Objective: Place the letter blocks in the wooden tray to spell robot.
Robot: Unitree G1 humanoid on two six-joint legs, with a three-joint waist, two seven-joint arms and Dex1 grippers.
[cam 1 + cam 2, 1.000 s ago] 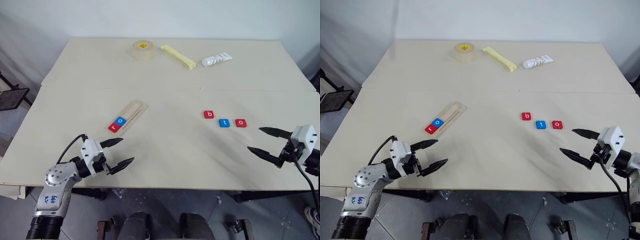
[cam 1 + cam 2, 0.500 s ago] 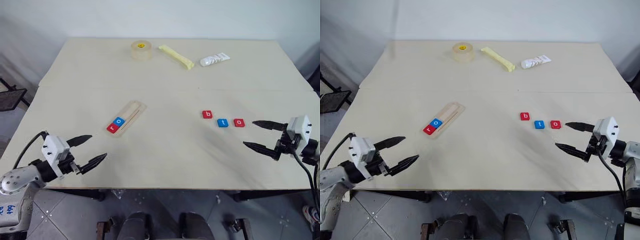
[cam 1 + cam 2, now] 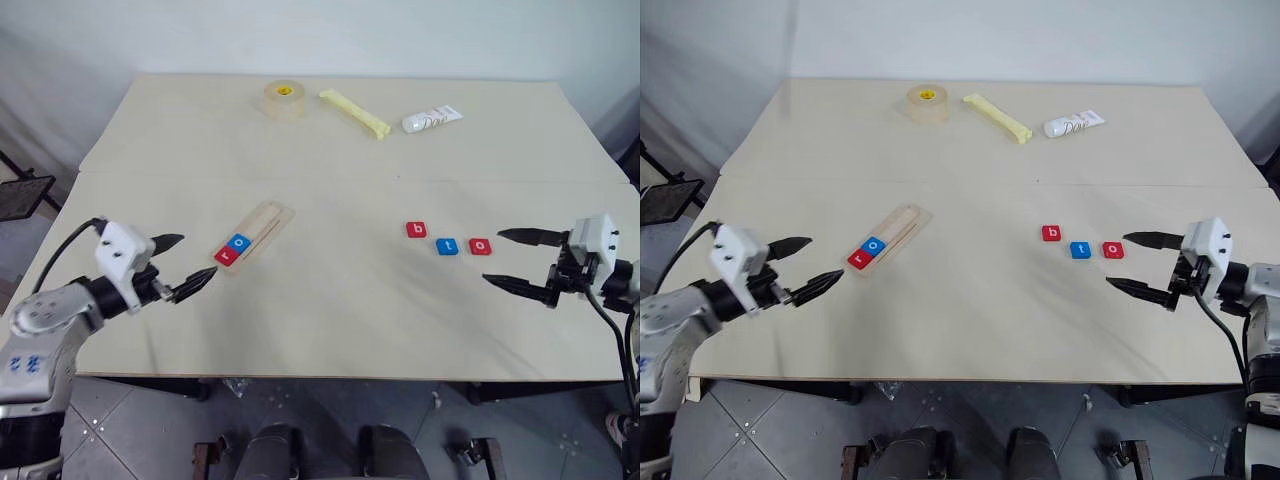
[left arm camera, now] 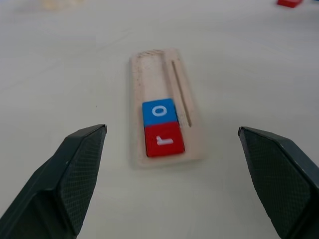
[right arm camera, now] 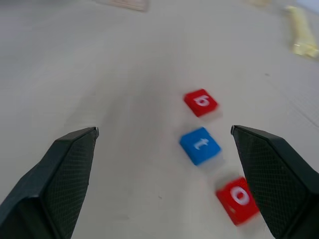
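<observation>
Pale beige counter (image 3: 330, 300) stretches under both arms, with a grey floor below its near edge. On its left half lies the long pale wooden tray (image 3: 262, 228), set at a slant, with a red square tile lettered r (image 3: 227, 256) at its near end and a blue square tile lettered o (image 3: 239, 242) touching it just beyond; the remaining groove is bare. The left hand (image 3: 187, 266) hovers just beside the tray's near end, its two black fingers spread wide and holding nothing. On the right half, a red tile lettered b (image 3: 416, 230), a blue tile lettered t (image 3: 447, 246) and a red tile lettered o (image 3: 481, 245) lie loose in a slightly bent row, near one another but apart. The right hand (image 3: 511, 260) hangs just beside the red o, fingers wide apart and empty. Nothing lies between either hand and its nearest tiles. Along the far edge sit a roll of tan tape (image 3: 285, 99), a yellow stick (image 3: 354, 113) and a white tube (image 3: 432, 119)
</observation>
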